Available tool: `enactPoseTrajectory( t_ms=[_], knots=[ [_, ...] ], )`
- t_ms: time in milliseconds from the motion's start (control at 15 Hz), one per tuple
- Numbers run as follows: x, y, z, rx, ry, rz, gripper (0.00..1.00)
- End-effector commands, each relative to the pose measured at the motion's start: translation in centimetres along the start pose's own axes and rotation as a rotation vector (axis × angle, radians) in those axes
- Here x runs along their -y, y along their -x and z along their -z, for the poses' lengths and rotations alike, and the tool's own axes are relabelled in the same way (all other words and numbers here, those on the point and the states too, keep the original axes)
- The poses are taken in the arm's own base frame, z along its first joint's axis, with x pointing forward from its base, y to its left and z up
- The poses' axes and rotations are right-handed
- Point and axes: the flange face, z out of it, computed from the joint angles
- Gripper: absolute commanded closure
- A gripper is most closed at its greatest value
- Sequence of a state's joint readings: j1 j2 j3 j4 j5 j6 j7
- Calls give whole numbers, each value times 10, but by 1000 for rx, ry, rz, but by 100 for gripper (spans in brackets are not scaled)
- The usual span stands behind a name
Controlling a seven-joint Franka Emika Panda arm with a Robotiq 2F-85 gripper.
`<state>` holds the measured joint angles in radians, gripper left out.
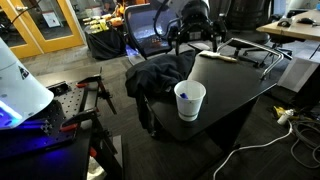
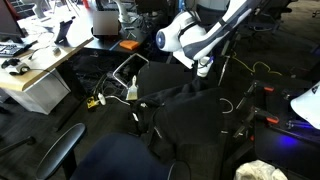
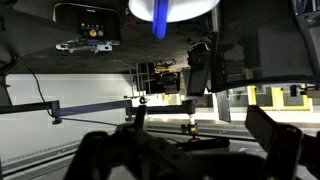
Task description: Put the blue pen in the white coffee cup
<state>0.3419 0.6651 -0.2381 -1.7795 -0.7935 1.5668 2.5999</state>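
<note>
The white coffee cup stands upright on the black table, near its front edge. The blue pen stands inside the cup, showing as a blue streak at the rim. The wrist view is upside down: the cup sits at the top edge with the pen poking out of it. My gripper hangs above the far part of the table, well away from the cup. Its fingers are spread wide with nothing between them. In an exterior view the gripper points mostly sideways over the table.
A pale tan brush lies on the table behind the cup. A dark cloth is heaped at the table's edge beside the cup. Office chairs, desks and floor cables surround the table.
</note>
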Motion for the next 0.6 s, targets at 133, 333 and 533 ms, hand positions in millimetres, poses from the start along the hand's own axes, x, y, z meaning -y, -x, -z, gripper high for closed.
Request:
enactPoseTrajectory(
  t_ms=[133,333,533],
  knots=[
    [-24,-50,17,43,-15,-47,0],
    [-19,-45,21,1,-21,-51,0],
    [-26,-49,21,6,-27,-46,0]
  ],
)
